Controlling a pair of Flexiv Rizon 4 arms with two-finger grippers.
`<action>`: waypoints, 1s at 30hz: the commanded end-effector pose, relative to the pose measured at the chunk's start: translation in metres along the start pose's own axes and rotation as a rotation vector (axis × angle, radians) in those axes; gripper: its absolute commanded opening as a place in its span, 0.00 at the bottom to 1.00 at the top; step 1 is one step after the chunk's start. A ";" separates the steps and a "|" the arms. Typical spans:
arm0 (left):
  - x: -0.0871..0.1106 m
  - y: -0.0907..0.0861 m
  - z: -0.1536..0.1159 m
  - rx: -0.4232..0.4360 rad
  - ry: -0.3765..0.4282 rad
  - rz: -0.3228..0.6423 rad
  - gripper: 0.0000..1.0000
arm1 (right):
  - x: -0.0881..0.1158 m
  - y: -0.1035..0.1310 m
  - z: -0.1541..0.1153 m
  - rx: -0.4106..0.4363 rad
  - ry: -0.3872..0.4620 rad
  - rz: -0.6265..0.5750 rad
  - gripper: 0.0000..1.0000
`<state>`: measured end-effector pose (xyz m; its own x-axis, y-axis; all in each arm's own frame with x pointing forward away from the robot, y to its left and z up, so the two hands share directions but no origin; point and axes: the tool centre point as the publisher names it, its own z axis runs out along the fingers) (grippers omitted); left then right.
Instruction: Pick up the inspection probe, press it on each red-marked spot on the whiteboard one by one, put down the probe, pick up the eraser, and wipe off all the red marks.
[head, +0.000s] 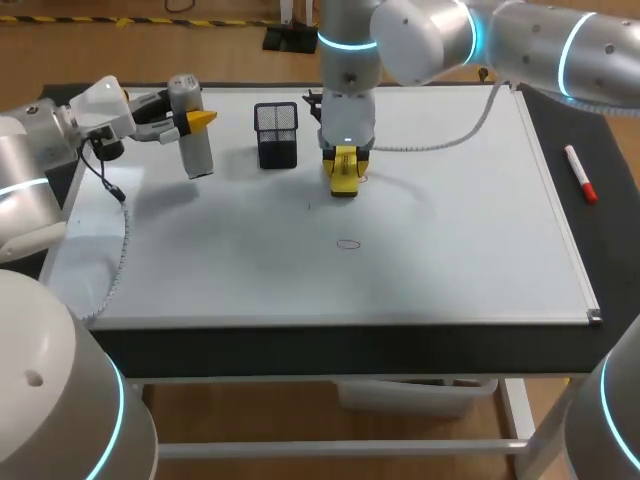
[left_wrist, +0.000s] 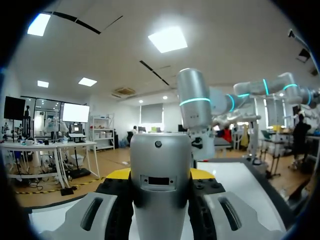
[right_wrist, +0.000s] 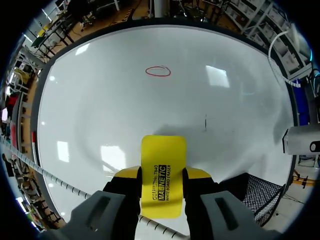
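Right gripper (right_wrist: 162, 174) clamps eraser (right_wrist: 163, 150) at whiteboard (head: 450, 240); red mark (right_wrist: 158, 71) well ahead. Left gripper (left_wrist: 161, 175) grasps probe (left_wrist: 161, 150) above board's left side.

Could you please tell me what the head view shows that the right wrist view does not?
Only the head view shows the left gripper holding the probe. Only the right wrist view shows the printed face of the eraser. Both show the eraser above the whiteboard, the red oval, the mesh holder and at least part of the probe.
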<state>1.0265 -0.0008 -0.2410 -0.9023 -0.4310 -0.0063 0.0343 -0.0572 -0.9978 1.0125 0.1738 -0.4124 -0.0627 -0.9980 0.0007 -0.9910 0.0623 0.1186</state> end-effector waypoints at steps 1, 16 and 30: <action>0.001 -0.001 0.000 0.001 -0.002 0.002 0.00 | -0.001 -0.003 0.001 -0.005 0.003 -0.007 0.00; 0.001 -0.001 0.000 0.001 -0.002 0.002 0.00 | -0.001 -0.004 0.010 -0.029 0.012 -0.021 0.00; 0.001 -0.001 0.000 0.001 -0.002 0.002 0.00 | 0.012 -0.005 0.016 -0.046 -0.001 0.022 0.00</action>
<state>1.0265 -0.0008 -0.2409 -0.9023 -0.4310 -0.0063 0.0343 -0.0573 -0.9978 1.0137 0.1666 -0.4239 -0.0829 -0.9966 0.0017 -0.9828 0.0821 0.1657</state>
